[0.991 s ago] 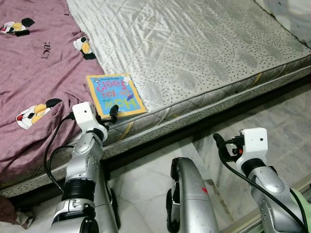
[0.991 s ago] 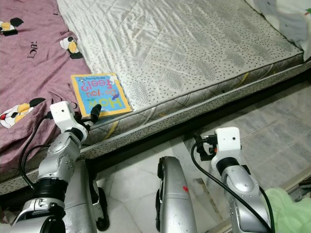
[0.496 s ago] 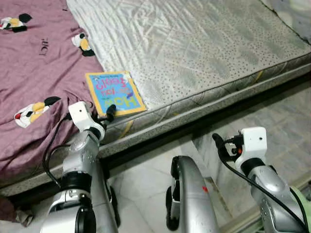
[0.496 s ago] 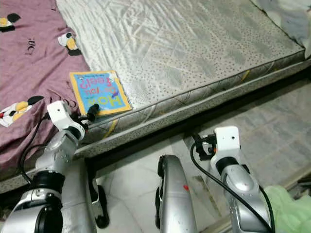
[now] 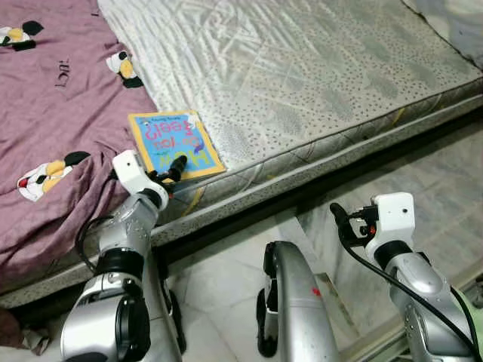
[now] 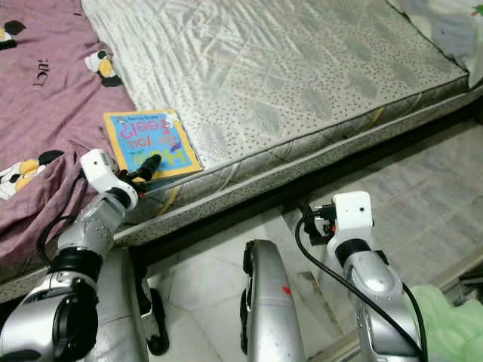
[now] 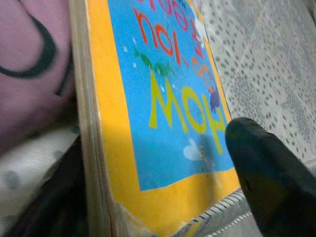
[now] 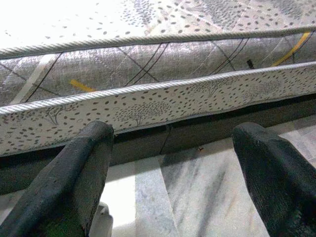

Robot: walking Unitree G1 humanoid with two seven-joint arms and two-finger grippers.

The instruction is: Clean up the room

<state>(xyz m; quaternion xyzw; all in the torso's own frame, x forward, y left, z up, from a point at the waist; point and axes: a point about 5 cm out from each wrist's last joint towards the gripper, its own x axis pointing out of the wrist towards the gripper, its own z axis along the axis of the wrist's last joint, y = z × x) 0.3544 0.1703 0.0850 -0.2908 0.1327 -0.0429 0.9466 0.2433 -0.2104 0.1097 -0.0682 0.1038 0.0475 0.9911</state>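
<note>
Yellow-bordered book [image 5: 175, 145] sits between the left end effector's [image 5: 170, 174] spread fingers, and closing off-centre could shove it along the mattress [image 5: 302, 83].

The book [image 7: 163, 113] runs off the top of the left wrist view, its title lettering cut short, and one black finger [image 7: 269, 173] covers its near corner. The purple bedsheet [image 5: 53, 113] and grey mattress [image 5: 302, 83] extend past the head camera's frame. Small print along the book's far edge is unreadable.
</note>
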